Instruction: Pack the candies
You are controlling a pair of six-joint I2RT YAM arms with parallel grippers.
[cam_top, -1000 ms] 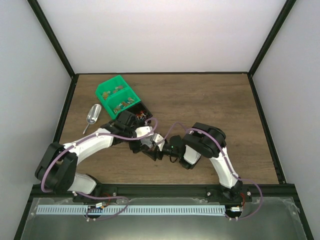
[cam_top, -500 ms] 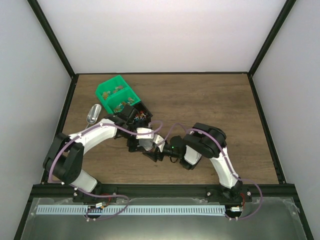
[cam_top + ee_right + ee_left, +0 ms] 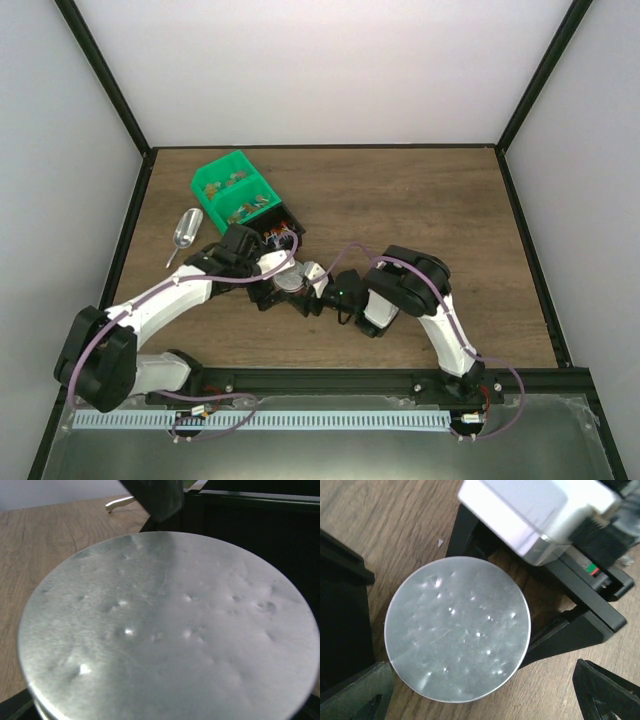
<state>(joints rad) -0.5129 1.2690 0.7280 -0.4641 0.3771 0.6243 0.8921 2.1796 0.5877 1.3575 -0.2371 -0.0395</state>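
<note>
The candies [image 3: 283, 236] are tiny mixed-colour pieces in a black bin [image 3: 296, 222] beside the green bins. A round silver tin with a dimpled lid [image 3: 293, 285] stands on the table in front of that bin. It fills the left wrist view [image 3: 457, 635] and the right wrist view [image 3: 170, 630]. My right gripper [image 3: 312, 293] reaches in from the right, and its black fingers [image 3: 580, 625] sit against both sides of the tin. My left gripper [image 3: 485, 692] hangs over the tin, fingers spread wide and empty.
Two joined green bins [image 3: 236, 195] hold duller brown-orange pieces at the back left. A metal scoop [image 3: 184, 232] lies left of them. The black bin's dark wall [image 3: 342, 605] is close behind the tin. Black frame rails edge the table.
My left arm has swung its elbow out to the lower left and its wrist has settled over the tin. The right gripper and the tin have shifted slightly up and left.
</note>
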